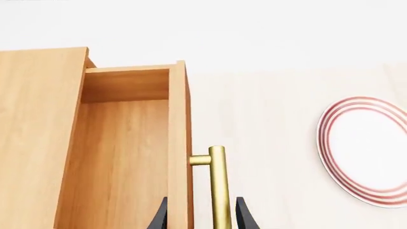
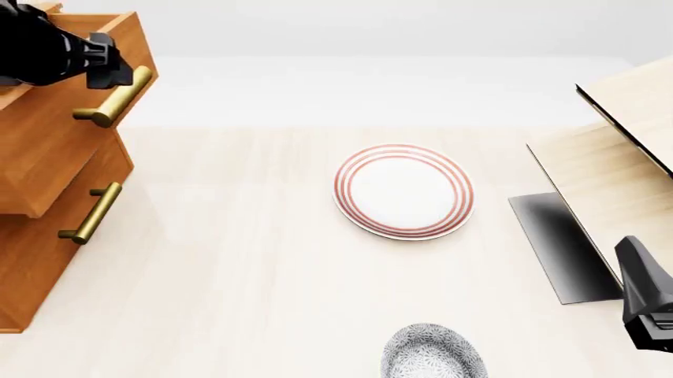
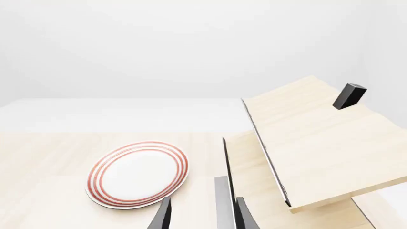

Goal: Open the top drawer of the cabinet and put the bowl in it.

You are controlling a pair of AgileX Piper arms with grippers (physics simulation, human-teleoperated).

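The cabinet (image 2: 27, 276) stands at the left. Its top drawer (image 2: 58, 157) is pulled out past the lower ones; the left wrist view shows its bare inside (image 1: 121, 162). My left gripper (image 2: 113, 75) is open, its jaws either side of the drawer's brass handle (image 1: 218, 191) without closing on it. The speckled bowl (image 2: 431, 354) sits at the table's front edge, partly cut off by the frame. My right gripper (image 2: 644, 295) is open and empty at the right, to the right of the bowl; it also shows in the right wrist view (image 3: 202, 213).
A white plate with red rings (image 2: 404, 190) lies mid-table, also in the right wrist view (image 3: 137, 172). A pale light-wood box (image 2: 620, 165) with a raised lid stands at the right, a dark grey patch (image 2: 563, 244) beside it. A lower drawer's handle (image 2: 91, 213) juts out.
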